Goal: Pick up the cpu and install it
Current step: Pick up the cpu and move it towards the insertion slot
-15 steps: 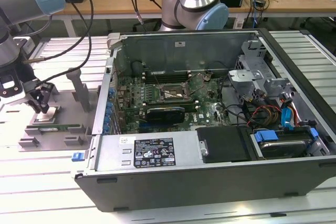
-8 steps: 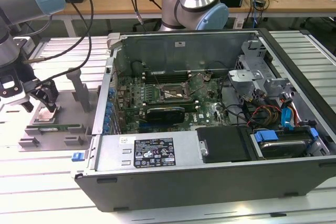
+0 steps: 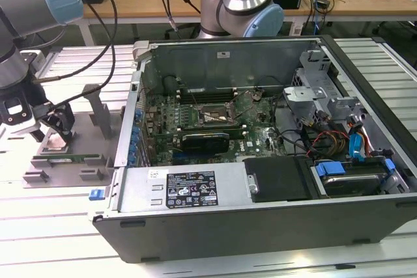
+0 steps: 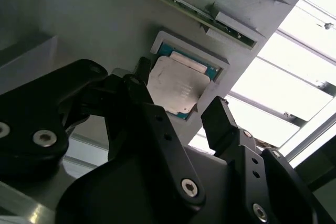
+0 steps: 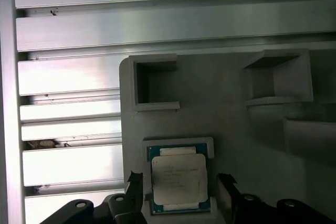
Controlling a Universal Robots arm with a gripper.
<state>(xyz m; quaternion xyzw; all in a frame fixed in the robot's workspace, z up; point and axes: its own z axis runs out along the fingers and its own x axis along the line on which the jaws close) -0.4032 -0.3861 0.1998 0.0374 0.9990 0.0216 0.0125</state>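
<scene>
the gripper [image 5: 179, 179] stands spread wide, its two black fingers [image 5: 134, 182] apart on either side of the cpu [image 5: 178, 181] and gripping nothing; a thin gap shows between each finger and the chip. the cpu lies flat, silvery top up, in its square recess in the grey tray [image 5: 226, 114]. in the exterior view the tray sits on the slatted table [image 3: 58, 226], to the exterior view's left of the open computer case [image 3: 260, 213], whose black socket frame [image 3: 212, 114] lies well apart.

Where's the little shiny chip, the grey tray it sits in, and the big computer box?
cpu [image 5: 178, 179], first wrist view, middle of its silvery top.
grey tray [image 5: 210, 119], first wrist view, bare flat surface.
computer case [image 3: 260, 226], exterior view, its dark near wall.
</scene>
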